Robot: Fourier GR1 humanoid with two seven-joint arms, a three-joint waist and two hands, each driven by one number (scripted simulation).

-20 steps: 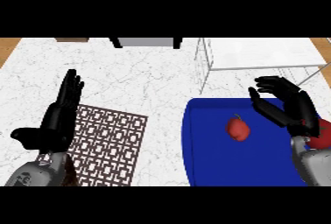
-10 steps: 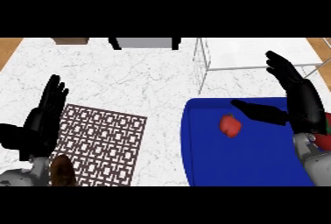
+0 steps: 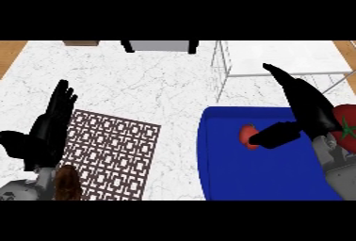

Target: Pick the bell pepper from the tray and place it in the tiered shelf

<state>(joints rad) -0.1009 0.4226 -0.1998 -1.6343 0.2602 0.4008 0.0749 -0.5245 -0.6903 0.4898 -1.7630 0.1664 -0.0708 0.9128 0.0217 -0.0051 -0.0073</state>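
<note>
A small red bell pepper [image 3: 245, 135] lies on the blue tray [image 3: 236, 179] at the right. My right hand [image 3: 309, 110] hovers just right of it, open, with straight fingers pointing up and to the left. Its thumb [image 3: 278, 134] reaches across and touches or overlaps the pepper's right side, hiding part of it. The white wire tiered shelf [image 3: 278, 61] stands behind the tray at the top right. At the left edge, above the mat, my left hand [image 3: 45, 134] rests open with its fingers up.
A second red round thing with a green star-shaped top [image 3: 345, 124] shows behind my right wrist at the tray's right edge. A brown lattice mat [image 3: 111, 155] lies on the marble counter [image 3: 153, 84]. A brown object [image 3: 66, 183] sits by my left forearm.
My right hand has uncurled: its fingers now stand straight and the thumb has come down to the pepper. The left hand has shifted slightly left in the view.
</note>
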